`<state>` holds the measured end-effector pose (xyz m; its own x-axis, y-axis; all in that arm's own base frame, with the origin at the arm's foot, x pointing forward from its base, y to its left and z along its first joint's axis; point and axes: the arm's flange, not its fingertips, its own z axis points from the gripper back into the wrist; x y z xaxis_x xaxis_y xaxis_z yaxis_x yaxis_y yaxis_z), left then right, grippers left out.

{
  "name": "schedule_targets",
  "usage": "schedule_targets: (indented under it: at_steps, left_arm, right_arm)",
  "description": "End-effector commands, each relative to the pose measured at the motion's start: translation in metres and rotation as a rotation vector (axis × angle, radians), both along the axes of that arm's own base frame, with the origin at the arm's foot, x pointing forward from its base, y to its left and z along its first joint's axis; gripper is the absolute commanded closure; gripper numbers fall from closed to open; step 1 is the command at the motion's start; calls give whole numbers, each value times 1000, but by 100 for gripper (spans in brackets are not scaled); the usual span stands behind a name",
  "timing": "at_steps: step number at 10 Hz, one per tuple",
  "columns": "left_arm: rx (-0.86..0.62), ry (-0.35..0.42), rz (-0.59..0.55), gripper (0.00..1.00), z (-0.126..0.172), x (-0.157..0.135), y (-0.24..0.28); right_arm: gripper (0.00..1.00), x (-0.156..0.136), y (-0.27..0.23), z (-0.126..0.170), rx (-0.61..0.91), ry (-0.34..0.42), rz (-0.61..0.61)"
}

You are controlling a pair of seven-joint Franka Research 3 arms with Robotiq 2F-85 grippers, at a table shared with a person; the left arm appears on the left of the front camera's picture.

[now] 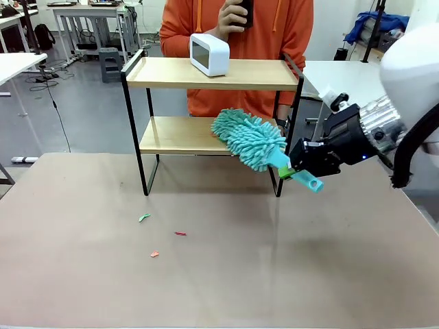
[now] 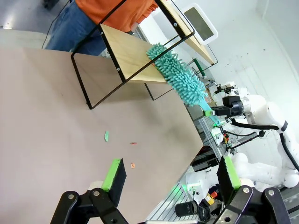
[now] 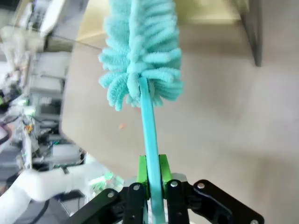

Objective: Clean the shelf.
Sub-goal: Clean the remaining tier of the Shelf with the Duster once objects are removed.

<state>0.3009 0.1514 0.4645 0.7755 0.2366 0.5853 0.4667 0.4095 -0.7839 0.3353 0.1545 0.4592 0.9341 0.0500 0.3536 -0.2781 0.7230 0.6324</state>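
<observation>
Two right fingers (image 3: pixel 164 171) clamp the duster (image 3: pixel 140 51) by its thin, stiff handle. Its head, probably soft and light, lies ahead of them at the lower board of the shelf (image 1: pixel 254 72), which looks light enough to slide. Left fingers (image 2: pixel 113 173) spread, empty.

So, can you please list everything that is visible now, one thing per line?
shelf: one, light wood with black frame, far middle of table
white device: one, white with grey screen, on shelf's top board
duster: one, teal, head at lower board's right end
scraps: three, green, red, orange, on table before the shelf
table: one, brown top, beneath everything
person: one, orange top, behind the shelf
right jaws: one pair, black, green pads, shut on duster handle
left jaws: one pair, black, green pads, open above table
</observation>
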Motion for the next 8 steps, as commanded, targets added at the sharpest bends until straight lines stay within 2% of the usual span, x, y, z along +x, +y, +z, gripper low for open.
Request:
schedule_targets:
  at_steps: [1, 2, 3, 5, 8]
  left_arm:
    - [-17, -31, 1, 0, 2, 0, -2]
    - [-17, -31, 1, 0, 2, 0, -2]
    - [-17, -31, 1, 0, 2, 0, -2]
    - [-17, -31, 1, 0, 2, 0, -2]
    - [-17, -31, 1, 0, 2, 0, -2]
  right_arm:
    - [88, -8, -10, 3, 125, 61, 238]
    - [88, -14, -16, 5, 182, 156, 420]
    - [88, -19, -24, 7, 238, 213, 528]
    - [88, -22, -41, 11, 359, 208, 552]
    - [88, -23, -45, 8, 374, 210, 554]
